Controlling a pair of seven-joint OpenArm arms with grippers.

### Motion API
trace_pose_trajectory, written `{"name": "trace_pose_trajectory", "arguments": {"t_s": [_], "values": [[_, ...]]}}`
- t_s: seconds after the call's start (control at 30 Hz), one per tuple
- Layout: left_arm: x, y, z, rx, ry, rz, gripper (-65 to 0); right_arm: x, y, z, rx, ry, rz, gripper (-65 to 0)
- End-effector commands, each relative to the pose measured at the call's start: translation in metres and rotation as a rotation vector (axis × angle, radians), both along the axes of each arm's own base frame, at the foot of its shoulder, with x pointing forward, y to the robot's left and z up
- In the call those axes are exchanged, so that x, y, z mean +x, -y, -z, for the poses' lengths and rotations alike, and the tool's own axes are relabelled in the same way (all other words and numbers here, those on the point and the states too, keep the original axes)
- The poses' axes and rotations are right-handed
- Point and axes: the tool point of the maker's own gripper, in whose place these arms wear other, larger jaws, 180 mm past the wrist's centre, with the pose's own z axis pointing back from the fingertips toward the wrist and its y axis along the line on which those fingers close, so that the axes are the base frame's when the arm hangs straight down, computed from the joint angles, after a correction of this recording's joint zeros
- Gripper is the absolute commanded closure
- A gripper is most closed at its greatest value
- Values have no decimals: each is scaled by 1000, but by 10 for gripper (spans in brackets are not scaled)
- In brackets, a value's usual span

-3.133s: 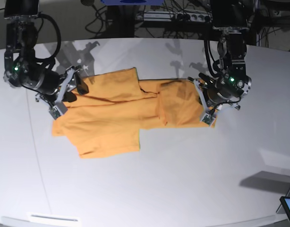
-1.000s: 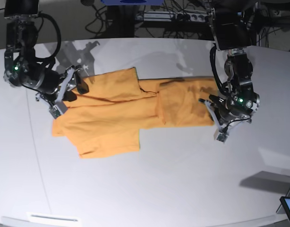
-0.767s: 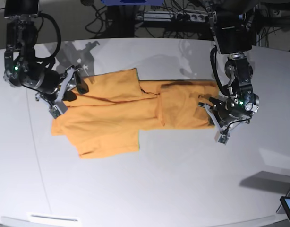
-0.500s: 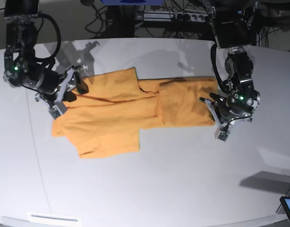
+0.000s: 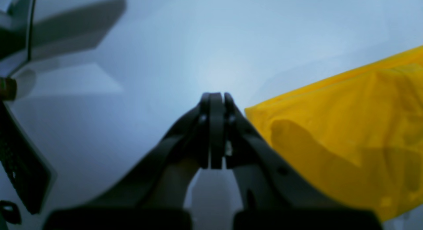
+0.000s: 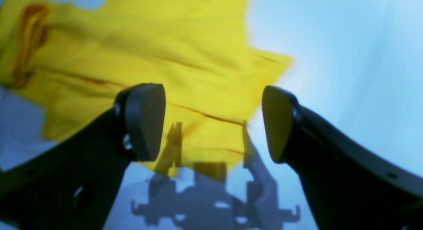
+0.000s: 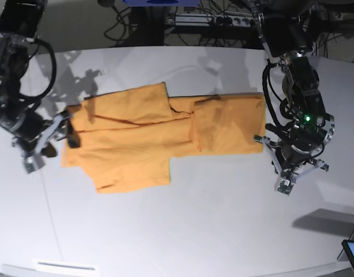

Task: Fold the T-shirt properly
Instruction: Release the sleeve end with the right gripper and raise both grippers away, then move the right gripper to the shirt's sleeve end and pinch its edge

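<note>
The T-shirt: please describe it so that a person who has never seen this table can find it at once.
Look at the wide white table in the base view; between the two robot arms lies the T-shirt, flat and partly folded. It is the only coloured thing on the surface, a plain orange-yellow cloth.

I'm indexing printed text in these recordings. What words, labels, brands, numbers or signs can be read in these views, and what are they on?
None can be read.
T-shirt: the cloth showing is plain orange-yellow in all three views, with no lettering or tag visible.
Left gripper and right gripper: plain dark fingers, no markings.
Table: bare white, no labels.
</note>
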Motion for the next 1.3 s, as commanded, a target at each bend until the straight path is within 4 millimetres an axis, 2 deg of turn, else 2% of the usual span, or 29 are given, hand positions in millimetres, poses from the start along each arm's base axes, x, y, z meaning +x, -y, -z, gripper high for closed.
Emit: {"name": "trace_pose_trajectory", "arguments": {"t_s": [0.0,0.03,0.1,0.2,0.27,0.5,0.63,0.73,0.83,0.93,1.07,1.17,1.27], "values": [[-2,-1,-6,15,15,3,0,8,12,-11,-12,39,8,-447],[-8,-2,0,22,-2,1,0,6,20,-8,-17,26,6,-447],[-18,-6,9,24,-29,-10,0,2,24,-1,41,18,-8,-448],[-39,-33,20,17,-63,-101,0,-4,44,10,177,-11,74,-448],[-55,-56,24,18,-80,-175,0,-6,49,17,279,-29,110,-448],[-99,-122,22,104,-126,-324,0,4,39,14,418,-13,109,-448],[-116,-141,20,131,-142,-362,0,8,28,18,439,-31,83,-447],[-122,-144,22,142,-157,-364,0,13,17,15,425,-32,39,-445],[-120,-145,19,148,-139,-358,0,25,7,9,439,-48,31,-447],[-120,-143,22,148,-146,-350,0,37,-14,3,436,-62,-23,-445],[-122,-142,24,148,-152,-346,0,49,-31,-8,385,-61,-108,-443],[-125,-141,27,144,-161,-341,0,54,-33,-12,381,-38,-117,-441],[-129,-140,30,144,-174,-339,0,53,-23,-9,368,-35,-97,-441]]}}
